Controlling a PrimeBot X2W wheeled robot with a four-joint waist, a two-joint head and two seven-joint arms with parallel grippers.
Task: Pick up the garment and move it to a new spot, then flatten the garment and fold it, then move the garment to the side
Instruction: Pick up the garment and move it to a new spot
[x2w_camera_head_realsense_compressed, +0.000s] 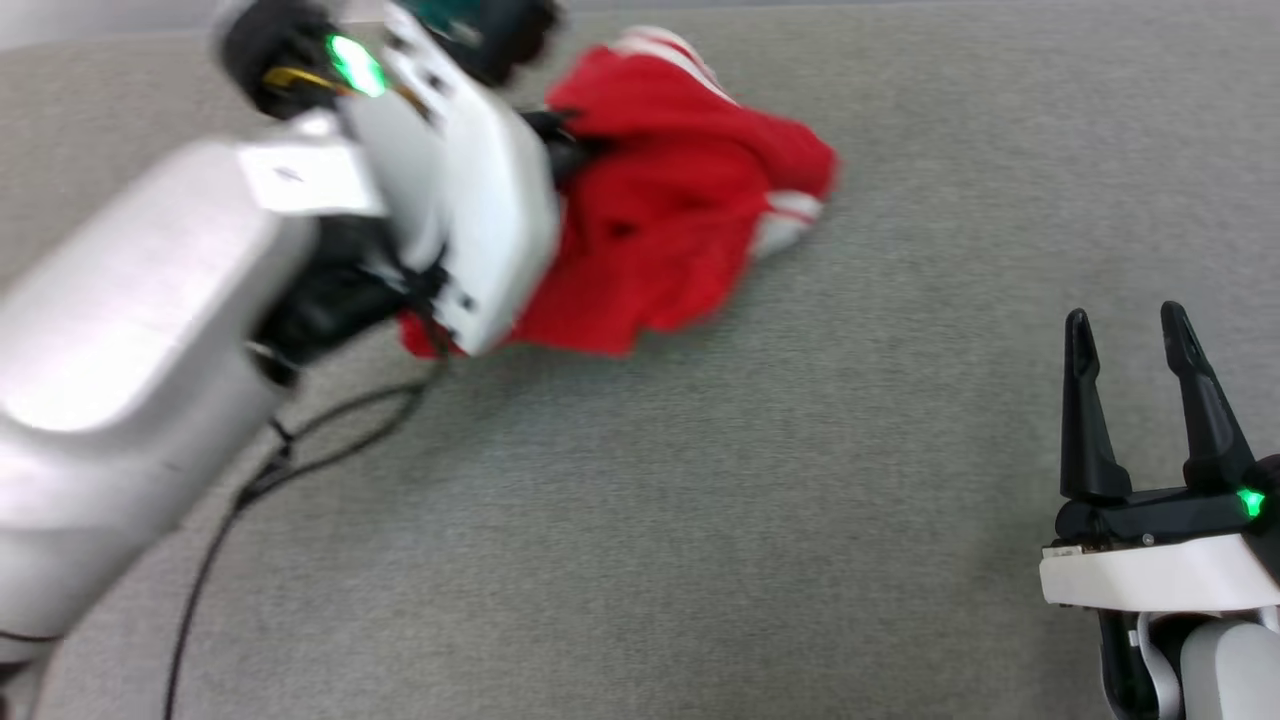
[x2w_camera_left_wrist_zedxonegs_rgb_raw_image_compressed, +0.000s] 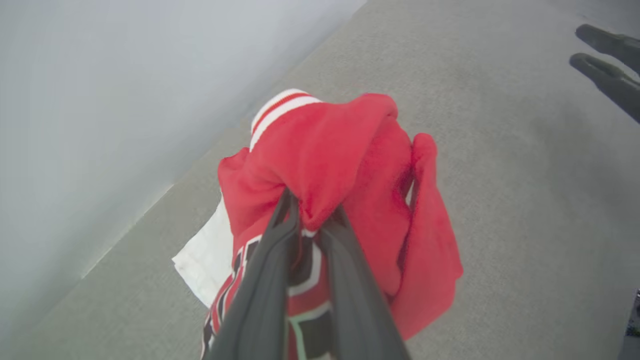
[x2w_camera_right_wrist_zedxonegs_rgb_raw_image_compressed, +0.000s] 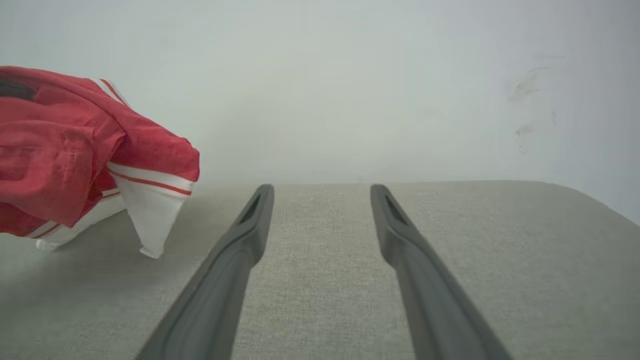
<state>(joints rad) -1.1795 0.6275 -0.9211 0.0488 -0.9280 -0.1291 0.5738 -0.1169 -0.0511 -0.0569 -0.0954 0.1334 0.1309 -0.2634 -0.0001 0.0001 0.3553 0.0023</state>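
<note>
In the left hand (x2w_camera_left_wrist_zedxonegs_rgb_raw_image_compressed: 313, 206), garment (x2w_camera_left_wrist_zedxonegs_rgb_raw_image_compressed: 325, 145) bunched, red.

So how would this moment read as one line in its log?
left jaws: shut on shirt | right jaws: open, apart from shirt | shirt: bunched, not yet flat

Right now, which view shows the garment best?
The left wrist view: the garment sits centred and sharp, a red fold pinched in the left gripper, with lettering and a white sleeve below. The head view shows it blurred, partly behind the left arm. The right wrist view shows one end with striped trim.
</note>
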